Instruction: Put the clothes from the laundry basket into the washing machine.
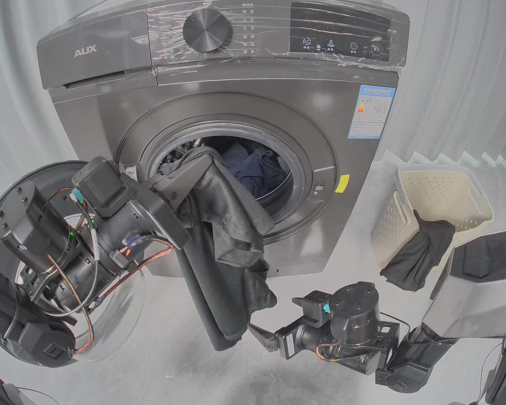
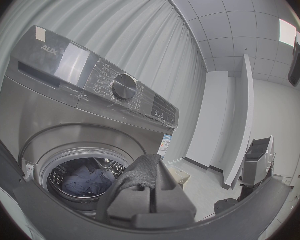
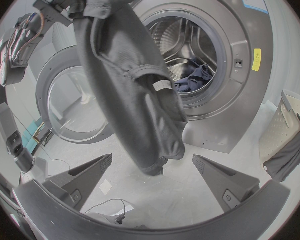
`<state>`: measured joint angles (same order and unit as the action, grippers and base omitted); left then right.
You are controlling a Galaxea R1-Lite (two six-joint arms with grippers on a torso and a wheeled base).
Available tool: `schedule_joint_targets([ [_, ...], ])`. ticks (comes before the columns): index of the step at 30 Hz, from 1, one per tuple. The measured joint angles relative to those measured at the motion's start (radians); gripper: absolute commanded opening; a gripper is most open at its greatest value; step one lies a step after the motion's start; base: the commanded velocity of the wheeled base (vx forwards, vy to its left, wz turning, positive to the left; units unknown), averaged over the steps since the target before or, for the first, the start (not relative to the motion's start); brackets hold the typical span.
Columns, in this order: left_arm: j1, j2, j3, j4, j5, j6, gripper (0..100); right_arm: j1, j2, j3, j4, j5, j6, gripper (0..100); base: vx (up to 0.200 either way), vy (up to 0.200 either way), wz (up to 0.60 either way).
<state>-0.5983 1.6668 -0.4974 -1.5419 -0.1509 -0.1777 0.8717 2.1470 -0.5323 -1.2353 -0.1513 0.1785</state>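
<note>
Head view, floor and room: a pale floor (image 1: 331, 254) is carrying the washing machine (image 1: 225, 102), and a pleated white curtain (image 1: 466, 57) is hanging behind the washing machine.
Head view, door: the round door (image 1: 115, 316) is standing swung open at the washing machine's left side.
Head view, left gripper: the left gripper (image 1: 199, 167) is hovering just in front of the washing machine's opening, its fingers pressing together on a dark grey garment (image 1: 230, 237) that is drooping down the washing machine's front.
Head view, right gripper: the right gripper (image 1: 258, 333) is sitting low before the washing machine, just beside the garment's bottom end; contact is hard to judge.
Head view, laundry basket: the laundry basket (image 1: 450, 198) is standing on the floor to the right of the washing machine, a dark cloth (image 1: 419, 254) hanging over its near rim.
Head view, hidden: the garment is covering the left part of the opening, and blue clothes (image 1: 256, 167) are lying partly screened inside the washing machine.
Left wrist view, room: ceiling tiles (image 2: 236, 20) and a white partition (image 2: 238, 124) are showing to the right of the washing machine (image 2: 90, 110).
Left wrist view, grip: the left gripper (image 2: 150, 197) is clamping a fold of the garment (image 2: 140, 172) with no gap between its fingers.
Left wrist view, cut off: the garment's hanging length is dropping out of frame.
Right wrist view, grip: the right gripper (image 3: 151, 156) is holding its fingers wide apart, gripping nothing, with the garment (image 3: 130, 84) hanging beyond them in front of the washing machine (image 3: 243, 34).
Right wrist view, added detail: a white tag (image 3: 162, 85) is showing on the garment, and a thin cable (image 3: 106, 205) is lying on the floor before the washing machine.
Right wrist view, cut off: the laundry basket (image 3: 280, 130) is running off the frame edge.
</note>
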Motion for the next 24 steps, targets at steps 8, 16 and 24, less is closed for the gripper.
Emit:
schedule_joint_targets([
  [8, 0.0, 0.0, 0.001, -0.001, -0.001, 0.0, 0, -0.064, -0.005, 0.004, 0.017, -0.01, 0.0, 100, 0.0, 0.0, 0.0],
  [16, -0.008, -0.004, 0.006, -0.001, -0.001, 0.0, 0, -0.095, 0.036, -0.046, 0.037, -0.046, 0.001, 100, 0.0, 0.0, 0.0],
  [24, -0.011, -0.013, 0.007, -0.002, -0.004, 0.0, 0, -0.163, 0.13, -0.149, 0.04, -0.047, -0.009, 100, 0.0, 0.0, 0.0],
])
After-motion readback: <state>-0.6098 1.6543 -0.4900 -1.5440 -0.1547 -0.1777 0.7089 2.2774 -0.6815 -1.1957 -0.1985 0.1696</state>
